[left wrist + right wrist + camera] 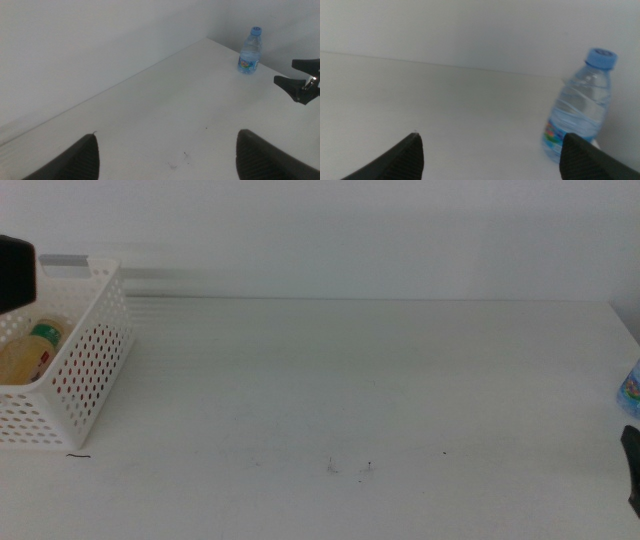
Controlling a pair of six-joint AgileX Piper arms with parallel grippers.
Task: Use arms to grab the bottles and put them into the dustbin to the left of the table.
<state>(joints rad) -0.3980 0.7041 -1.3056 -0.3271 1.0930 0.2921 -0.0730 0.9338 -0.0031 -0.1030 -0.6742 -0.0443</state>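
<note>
A small clear water bottle [580,115] with a blue cap stands upright at the table's far right edge, seen as a sliver in the middle view [631,387]. My right gripper [492,160] is open just short of it, with the bottle off to one side of its jaws. Only its dark tip [632,470] shows in the middle view. The white perforated dustbin [85,370] stands at the left, with a yellow juice bottle [30,350] lying inside. My left gripper [167,162] is open and holds nothing. Its arm [12,272] hangs above the dustbin.
The white table [350,390] stretches wide between the dustbin and the water bottle, with a few dark specks [348,468] near the front. A white wall runs behind it. The left wrist view shows the water bottle [250,51] and the right gripper [299,80] far across.
</note>
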